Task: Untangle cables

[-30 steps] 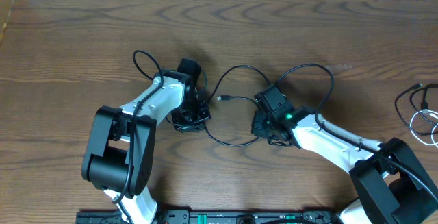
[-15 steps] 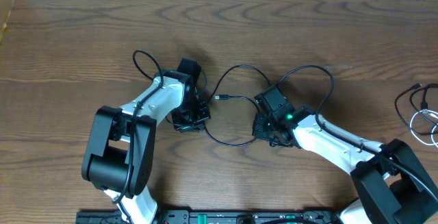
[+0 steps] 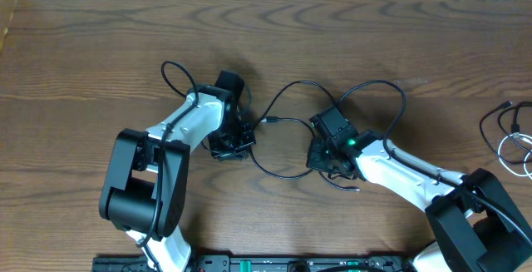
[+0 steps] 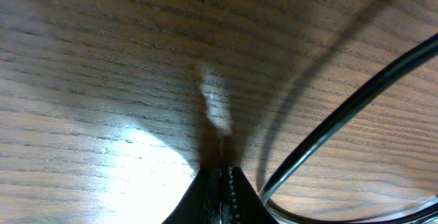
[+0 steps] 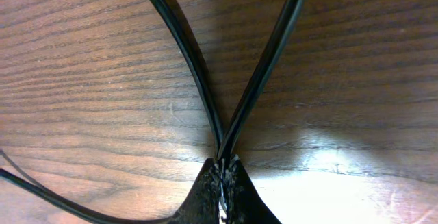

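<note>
right hand (image 5: pixel 222 172) clamped on black cable (image 5: pixel 264 66) where two strands meet; left hand (image 4: pixel 224 183) closed, hold unclear. risk: pull drags both strands, tightening tangle.

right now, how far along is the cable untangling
Done: a white cable and another black one lie apart at the right edge. In hand: the right gripper is shut on two strands of the middle black cable; the left gripper is shut beside it. Left: that cable lies in loops between the grippers.
</note>
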You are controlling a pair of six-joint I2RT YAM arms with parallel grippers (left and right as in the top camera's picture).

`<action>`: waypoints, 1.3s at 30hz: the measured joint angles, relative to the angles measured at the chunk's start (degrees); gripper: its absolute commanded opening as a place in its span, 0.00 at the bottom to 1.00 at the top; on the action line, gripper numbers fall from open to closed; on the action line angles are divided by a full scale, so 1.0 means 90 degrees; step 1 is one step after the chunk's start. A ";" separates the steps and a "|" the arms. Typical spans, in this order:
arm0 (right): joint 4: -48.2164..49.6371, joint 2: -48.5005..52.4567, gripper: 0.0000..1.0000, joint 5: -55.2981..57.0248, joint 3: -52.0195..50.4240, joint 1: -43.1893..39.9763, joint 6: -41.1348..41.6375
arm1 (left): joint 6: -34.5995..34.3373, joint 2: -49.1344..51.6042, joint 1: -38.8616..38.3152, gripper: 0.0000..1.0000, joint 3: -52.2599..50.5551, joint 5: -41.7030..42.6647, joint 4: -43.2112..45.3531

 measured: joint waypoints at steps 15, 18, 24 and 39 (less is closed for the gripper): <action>0.0216 0.0000 0.01 -0.0153 0.0034 -0.0214 -0.0799 | -0.0015 0.0000 0.0002 0.34 0.0000 0.0078 -0.0005; -0.0257 -0.0002 0.01 -0.0155 0.0260 -0.0403 -0.1197 | 0.0041 -0.0002 0.0032 0.43 0.0019 0.0141 -0.0112; -0.1467 -0.0287 0.01 0.0087 0.1022 -0.0906 -0.1848 | 0.0155 -0.0158 0.0335 0.52 0.0039 0.0097 -0.0163; -0.2407 -0.1083 0.01 -0.0117 0.1841 -0.1620 -0.2341 | 0.0197 -0.1440 0.0724 0.58 0.0053 0.0012 -0.0155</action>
